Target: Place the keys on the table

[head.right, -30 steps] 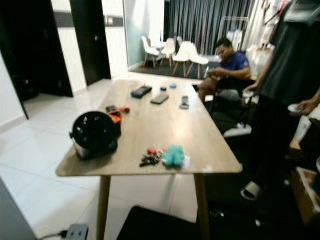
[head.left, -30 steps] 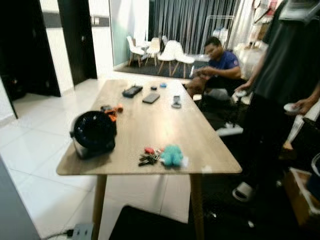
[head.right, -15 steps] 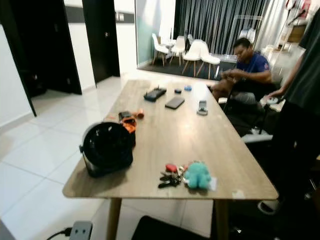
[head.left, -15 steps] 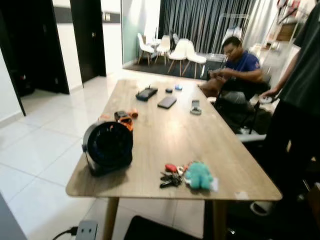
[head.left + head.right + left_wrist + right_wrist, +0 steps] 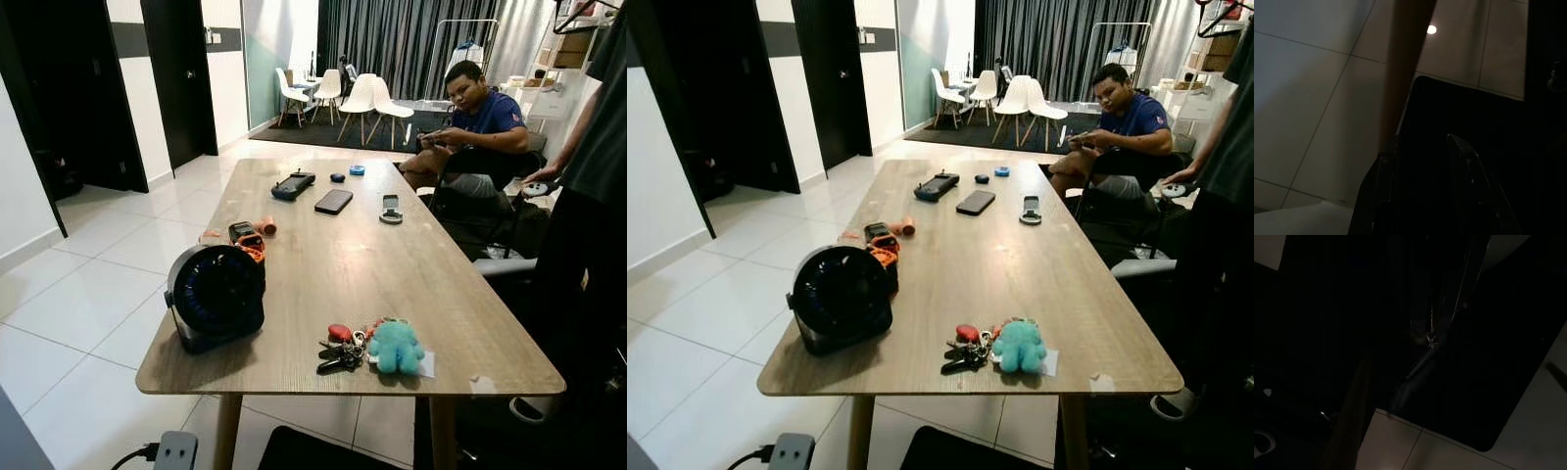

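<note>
Bunch of dark keys with a red fob and teal plush charm (image 5: 364, 345) lies on the long wooden surface (image 5: 333, 257).
It sits near the surface's 6 o'clock edge, at 3 o'clock from the round black fan (image 5: 216, 296); left gripper (image 5: 1425, 147) hangs narrowly parted over floor, right gripper's state I cannot tell.

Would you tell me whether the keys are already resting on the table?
Yes: the keys lie flat on the table, beside the teal plush toy.

The keys (image 5: 343, 351) lie flat on the table (image 5: 333, 255) near its front edge. A dark bunch with a red fob, they touch a teal plush charm (image 5: 395, 347).
</note>
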